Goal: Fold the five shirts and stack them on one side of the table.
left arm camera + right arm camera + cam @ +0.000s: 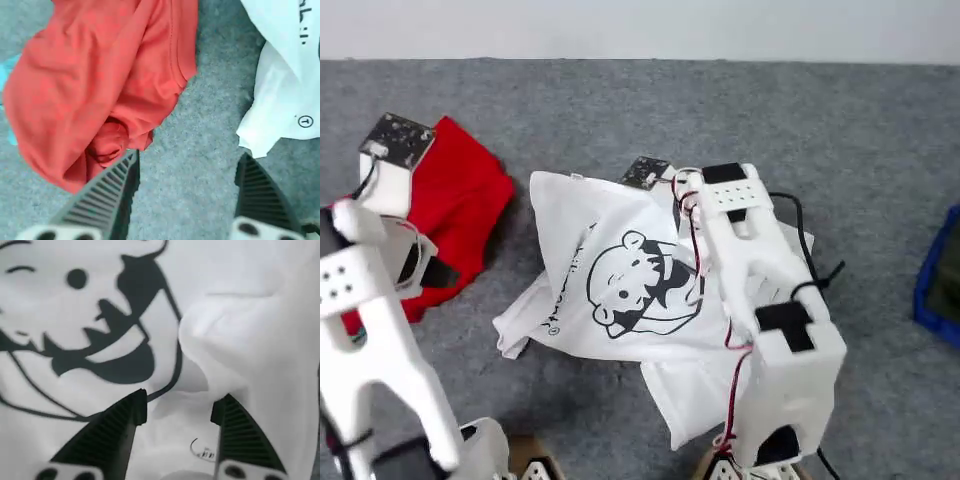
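Ribbed black fingers [120,432] of the right gripper [182,400] stand apart and empty, poised directly over the white fabric shirt [90,335] printed with a black cartoon face. A raised fold of that shirt lies just ahead of the gripper, roughly in line with the gap between the jaws and closer to one finger. I cannot tell whether the tips touch the cloth.

Seen from above, the shirt sprawls crumpled under the right arm. Its long axis runs slantwise, from beyond the gripper back toward the arm's base. The arm is stretched forward over it with the wrist pitched down, so this arm is clearly the nearer of the two.

The left gripper [190,160] is also spread and holds nothing. It hangs over bare grey felt-like table cover [200,125], with the bunched hem of a crumpled red fabric shirt [100,75] just beside one fingertip. A corner of the white shirt lies farther off past the other finger. A sliver of teal cloth [6,75] peeks out beyond the red shirt, and a dark blue cloth [942,270] lies well apart from the right arm.

The next move probably turns on that fold: a short drop and a pinch, with some risk of catching two layers.
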`<state>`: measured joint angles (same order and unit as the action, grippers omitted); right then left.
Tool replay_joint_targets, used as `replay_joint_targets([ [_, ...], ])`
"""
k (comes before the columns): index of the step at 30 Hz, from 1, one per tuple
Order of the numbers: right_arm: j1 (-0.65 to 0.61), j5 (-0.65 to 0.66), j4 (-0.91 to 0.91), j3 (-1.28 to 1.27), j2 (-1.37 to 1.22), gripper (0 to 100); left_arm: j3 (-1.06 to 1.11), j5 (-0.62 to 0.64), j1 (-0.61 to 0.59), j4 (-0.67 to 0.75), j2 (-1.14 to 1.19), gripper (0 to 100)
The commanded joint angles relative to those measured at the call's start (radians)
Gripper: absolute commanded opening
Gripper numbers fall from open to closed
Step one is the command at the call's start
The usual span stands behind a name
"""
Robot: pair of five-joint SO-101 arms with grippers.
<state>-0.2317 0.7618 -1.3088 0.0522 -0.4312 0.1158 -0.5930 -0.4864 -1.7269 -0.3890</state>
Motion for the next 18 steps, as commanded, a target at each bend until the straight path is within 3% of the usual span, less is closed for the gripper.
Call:
replay_joint_targets([
  [1, 0.05, -0.011, 0.004, 0.104, -0.059, 18.0, 0.036, 0.008, -0.003, -0.029, -0.123, 30],
  [5, 0.111, -0.011, 0.015, 0.157, -0.101, 0.7, 0.096, 0.006, -0.002, -0.029, -0.19, 30],
  [18, 0.3, -0.012, 0.005, 0.379, -0.071, 2.1, 0.202, 0.006, -0.003, -0.029, -0.212, 30],
])
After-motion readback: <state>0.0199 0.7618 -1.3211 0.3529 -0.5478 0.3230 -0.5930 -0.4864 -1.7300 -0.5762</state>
